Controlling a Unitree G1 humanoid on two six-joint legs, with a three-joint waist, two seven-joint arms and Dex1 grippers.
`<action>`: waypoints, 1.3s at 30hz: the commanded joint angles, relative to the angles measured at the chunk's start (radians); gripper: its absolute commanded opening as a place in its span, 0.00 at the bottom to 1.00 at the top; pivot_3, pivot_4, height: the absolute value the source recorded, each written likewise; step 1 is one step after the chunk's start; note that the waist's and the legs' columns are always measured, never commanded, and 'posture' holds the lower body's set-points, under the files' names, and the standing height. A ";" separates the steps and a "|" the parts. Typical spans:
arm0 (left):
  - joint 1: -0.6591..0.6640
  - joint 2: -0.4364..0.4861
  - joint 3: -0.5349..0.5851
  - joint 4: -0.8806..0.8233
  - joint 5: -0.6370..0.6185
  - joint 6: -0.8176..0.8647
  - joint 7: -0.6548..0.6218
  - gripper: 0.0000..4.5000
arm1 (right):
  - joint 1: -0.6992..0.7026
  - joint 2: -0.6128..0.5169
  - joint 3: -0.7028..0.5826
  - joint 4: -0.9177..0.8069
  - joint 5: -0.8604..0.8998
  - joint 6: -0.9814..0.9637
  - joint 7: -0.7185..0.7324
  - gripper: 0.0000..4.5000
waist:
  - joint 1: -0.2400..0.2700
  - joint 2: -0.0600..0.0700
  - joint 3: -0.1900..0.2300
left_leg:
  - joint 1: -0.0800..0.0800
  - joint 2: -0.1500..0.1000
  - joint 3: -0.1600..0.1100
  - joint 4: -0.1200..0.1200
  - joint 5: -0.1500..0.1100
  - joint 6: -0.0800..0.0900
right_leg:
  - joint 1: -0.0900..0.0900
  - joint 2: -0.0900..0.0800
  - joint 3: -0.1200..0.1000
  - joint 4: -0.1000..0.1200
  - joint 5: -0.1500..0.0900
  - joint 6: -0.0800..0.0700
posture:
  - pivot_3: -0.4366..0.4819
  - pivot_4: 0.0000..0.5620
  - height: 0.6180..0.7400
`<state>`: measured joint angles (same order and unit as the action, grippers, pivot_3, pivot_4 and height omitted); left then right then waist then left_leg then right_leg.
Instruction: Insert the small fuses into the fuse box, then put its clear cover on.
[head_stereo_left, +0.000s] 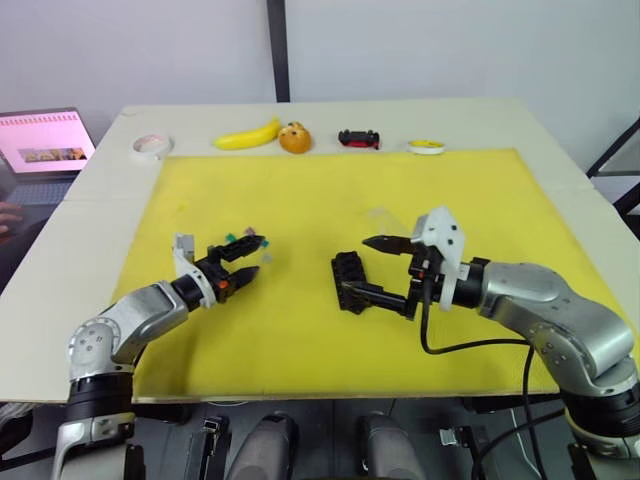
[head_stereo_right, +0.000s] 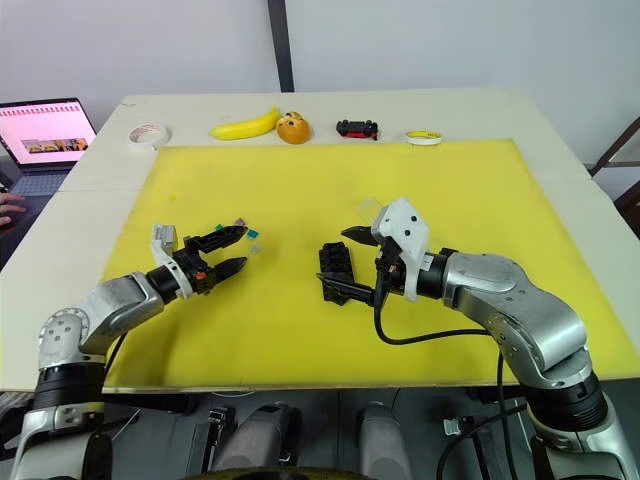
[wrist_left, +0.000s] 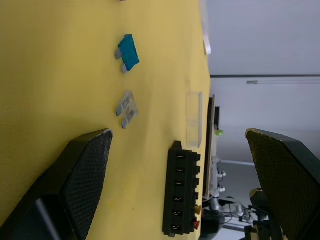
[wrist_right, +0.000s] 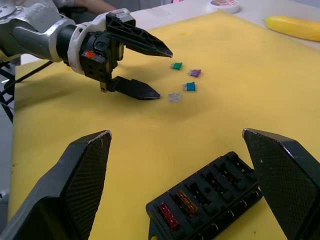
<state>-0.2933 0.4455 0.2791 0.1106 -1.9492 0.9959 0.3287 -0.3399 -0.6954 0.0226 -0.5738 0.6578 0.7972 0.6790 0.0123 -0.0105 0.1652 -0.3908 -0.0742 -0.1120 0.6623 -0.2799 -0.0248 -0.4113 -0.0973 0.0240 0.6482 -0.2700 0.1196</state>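
The black fuse box (head_stereo_left: 348, 280) lies mid-mat, with a red fuse (wrist_right: 167, 215) and an orange fuse (wrist_right: 186, 202) seated in slots at one end. My right gripper (head_stereo_left: 354, 265) is open, its fingers straddling the box with nothing held. Loose on the mat to the box's left lie a green fuse (wrist_right: 176, 65), a purple fuse (wrist_right: 195, 73), a teal fuse (wrist_right: 189, 86) and a grey fuse (wrist_right: 174, 97). My left gripper (head_stereo_left: 258, 256) is open and empty, its tips right beside these loose fuses. The clear cover (wrist_left: 194, 118) rests flat on the mat just beyond the box.
The yellow mat (head_stereo_left: 300, 180) covers most of the white table. Along the far edge sit a tape roll (head_stereo_left: 152, 146), a banana (head_stereo_left: 248, 136), an orange toy (head_stereo_left: 294, 137), a black-and-red toy car (head_stereo_left: 359, 138) and a yellow lid (head_stereo_left: 426, 146). A laptop (head_stereo_left: 40, 145) and a person's hand (head_stereo_left: 8, 215) are at far left.
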 joint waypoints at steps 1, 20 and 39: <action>0.005 -0.008 -0.022 -0.020 0.053 -0.009 0.000 1.00 | -0.008 0.004 -0.020 -0.016 -0.004 -0.016 -0.005 0.99 | 0.000 0.000 0.000 | 0.000 0.000 0.000 0.000 0.000 0.000 | 0.000 0.000 0.000 0.000 0.000 0.000 | 0.48 0.27 1.00; -0.025 -0.119 -0.023 0.032 0.119 -0.023 -0.035 1.00 | -0.013 -0.009 -0.022 -0.012 -0.008 -0.006 -0.002 0.99 | 0.008 0.000 0.000 | 0.000 -0.001 -0.001 0.000 0.000 0.001 | 0.002 -0.001 0.000 -0.001 0.000 0.000 | 0.48 0.27 1.00; -0.080 -0.162 0.001 0.132 0.259 0.003 -0.104 1.00 | -0.001 -0.019 -0.027 -0.005 -0.034 -0.004 -0.004 0.99 | 0.032 0.001 -0.001 | 0.000 -0.003 -0.002 0.000 -0.001 0.002 | 0.003 -0.001 -0.001 -0.003 0.000 0.000 | 0.48 0.27 1.00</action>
<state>-0.3706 0.2996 0.2988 0.1987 -1.7413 0.9968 0.2203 -0.3379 -0.7057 0.0230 -0.5641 0.6258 0.7999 0.6738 0.0439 -0.0093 0.1644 -0.3906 -0.0768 -0.1136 0.6624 -0.2807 -0.0231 -0.4079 -0.0984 0.0229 0.6455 -0.2701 0.1195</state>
